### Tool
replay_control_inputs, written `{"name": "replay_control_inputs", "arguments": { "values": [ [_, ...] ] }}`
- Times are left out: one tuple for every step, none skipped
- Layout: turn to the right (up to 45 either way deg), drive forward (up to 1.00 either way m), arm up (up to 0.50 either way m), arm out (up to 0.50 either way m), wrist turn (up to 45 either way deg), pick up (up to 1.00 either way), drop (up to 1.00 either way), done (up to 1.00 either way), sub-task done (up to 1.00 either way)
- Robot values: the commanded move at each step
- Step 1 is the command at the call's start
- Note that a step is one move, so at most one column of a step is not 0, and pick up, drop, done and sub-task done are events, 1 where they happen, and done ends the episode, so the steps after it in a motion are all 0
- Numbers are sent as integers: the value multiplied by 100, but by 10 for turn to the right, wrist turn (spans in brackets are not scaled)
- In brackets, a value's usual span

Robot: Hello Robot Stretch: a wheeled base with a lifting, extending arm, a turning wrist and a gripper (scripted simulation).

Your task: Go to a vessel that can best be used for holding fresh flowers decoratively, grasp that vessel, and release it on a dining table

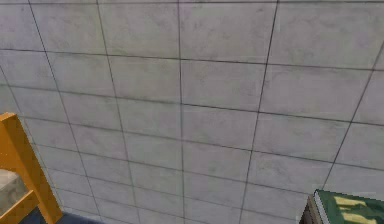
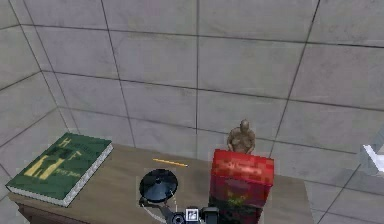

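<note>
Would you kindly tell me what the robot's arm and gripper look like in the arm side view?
The arm ends in a dark, blocky piece that carries a small white square with black marks. Left of it, the gripper is a dark, rounded body with a thin, paler outline. I cannot make out any cables.

Green book [image 1: 350,208] half off fwd view's corner; small figure [image 2: 240,136], poss. a statuette, partly behind red box [image 2: 243,185]

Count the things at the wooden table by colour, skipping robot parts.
Green: 1, book
Red: 1, box
Yellow: 1, thin stick
Brown: 1, statuette
Total: 4
Dark round shape left out: cannot tell whether it is robot or object.
</note>
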Motion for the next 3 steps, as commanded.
{"name": "replay_control_inputs", "arguments": {
  "values": [
    [0, 0, 0, 0, 0, 100, 0, 0, 0],
    [0, 0, 10, 0, 0, 0, 0, 0, 0],
    [0, 0, 28, 0, 0, 0, 0, 0, 0]
  ]
}}
